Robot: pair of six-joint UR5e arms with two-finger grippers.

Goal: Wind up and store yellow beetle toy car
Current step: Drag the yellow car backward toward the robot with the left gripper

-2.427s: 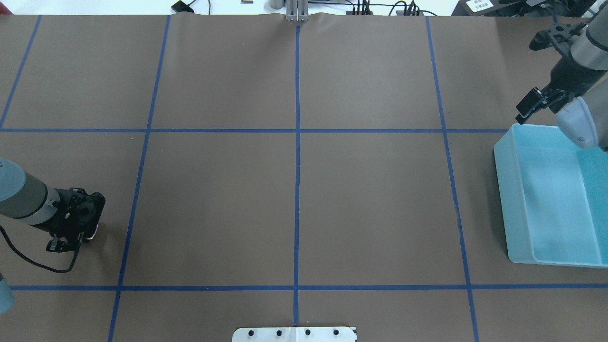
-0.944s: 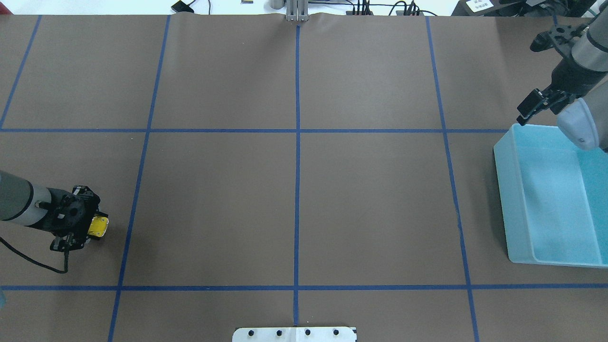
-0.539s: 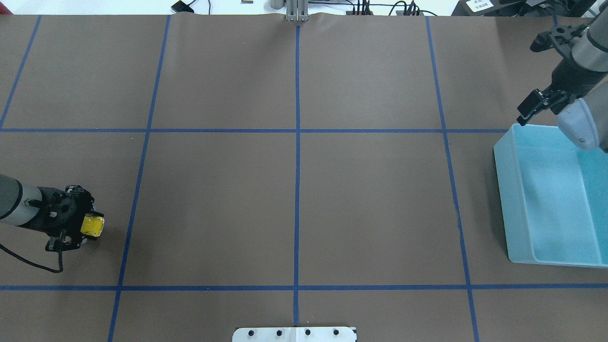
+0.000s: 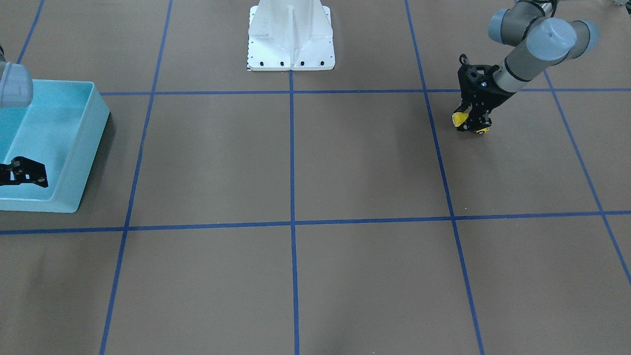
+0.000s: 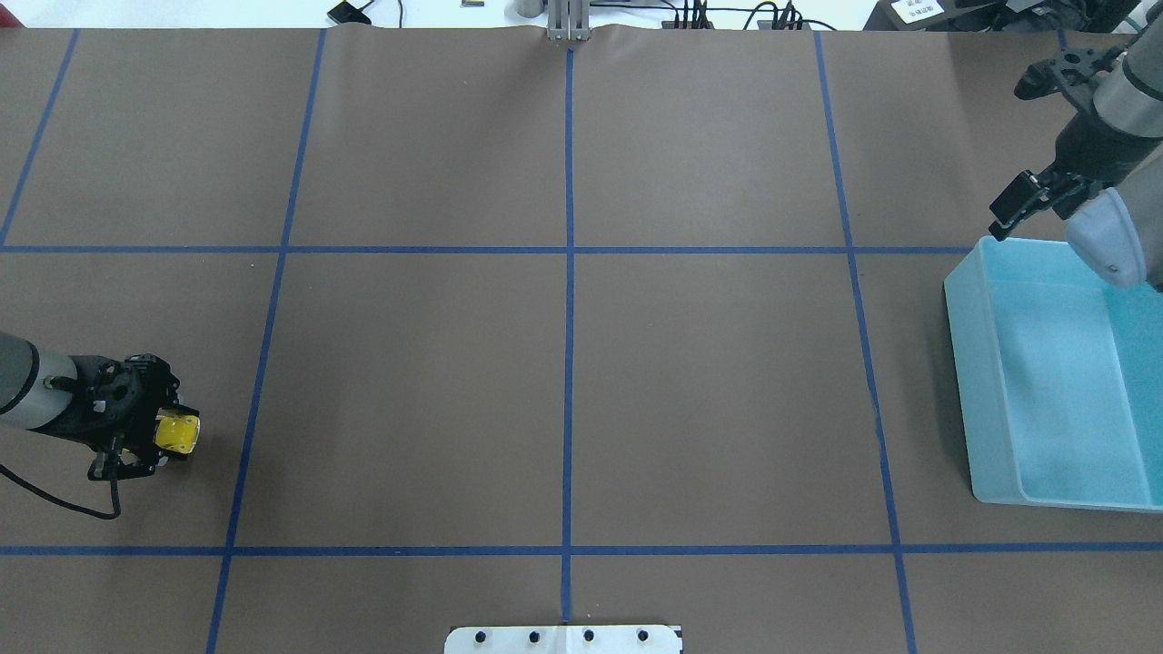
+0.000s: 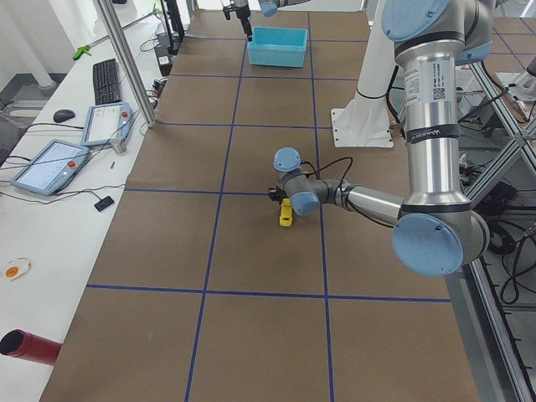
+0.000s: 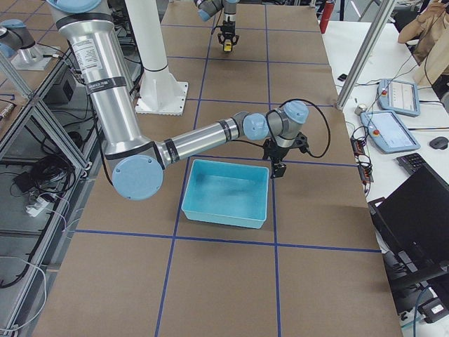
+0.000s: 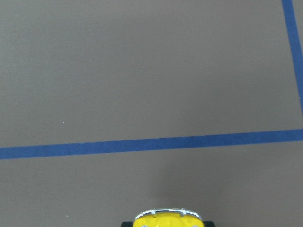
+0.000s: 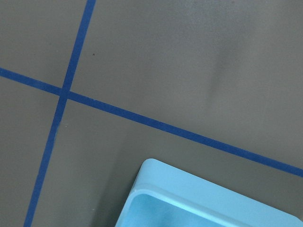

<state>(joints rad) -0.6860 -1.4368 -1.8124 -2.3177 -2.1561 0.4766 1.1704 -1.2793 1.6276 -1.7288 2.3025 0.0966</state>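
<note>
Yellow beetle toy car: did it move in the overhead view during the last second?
Yes, slightly: the yellow beetle toy car moved toward the view's left, away from the nearby vertical blue tape line.

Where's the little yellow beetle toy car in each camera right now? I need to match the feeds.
Front-facing: the small yellow beetle toy car is upper right, in the left gripper.
Overhead: left edge, below middle.
Exterior left: centre, at the near arm's tip.
Exterior right: top centre, tiny.
Left wrist: bottom edge, centre, mostly cropped.
Right wrist: not in it.
Landmark: the light blue plastic bin, at the table's opposite end.
</note>
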